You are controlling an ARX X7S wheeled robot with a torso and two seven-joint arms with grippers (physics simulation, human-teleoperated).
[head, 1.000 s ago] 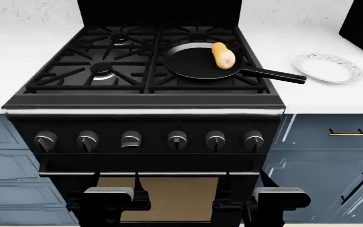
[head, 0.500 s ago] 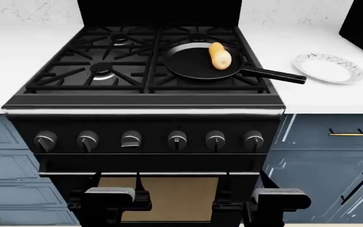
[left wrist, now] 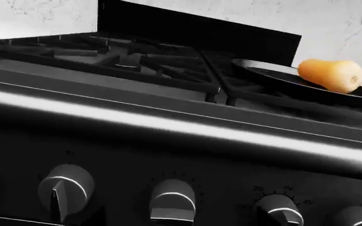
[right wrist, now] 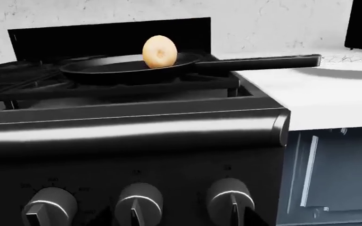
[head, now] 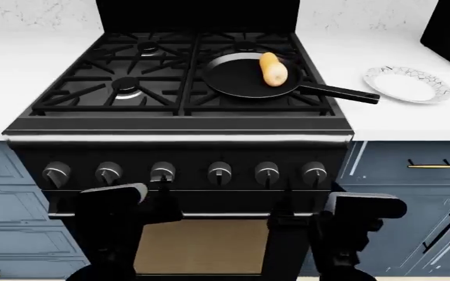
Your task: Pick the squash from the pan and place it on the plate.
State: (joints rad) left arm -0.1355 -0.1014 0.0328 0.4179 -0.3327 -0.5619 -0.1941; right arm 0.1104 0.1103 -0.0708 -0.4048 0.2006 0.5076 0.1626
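The squash lies in the pan on the stove, the plate on the surface to its right, and neither end effector's opening can be told.

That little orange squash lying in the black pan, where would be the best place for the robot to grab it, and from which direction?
Probably across its narrower neck, coming straight down from above. The squash lies on its side in the pan, long axis running front to back, so fingers could close on its left and right flanks. The pan's low rim would hinder a sideways approach. The right gripper is on its side of the stove.
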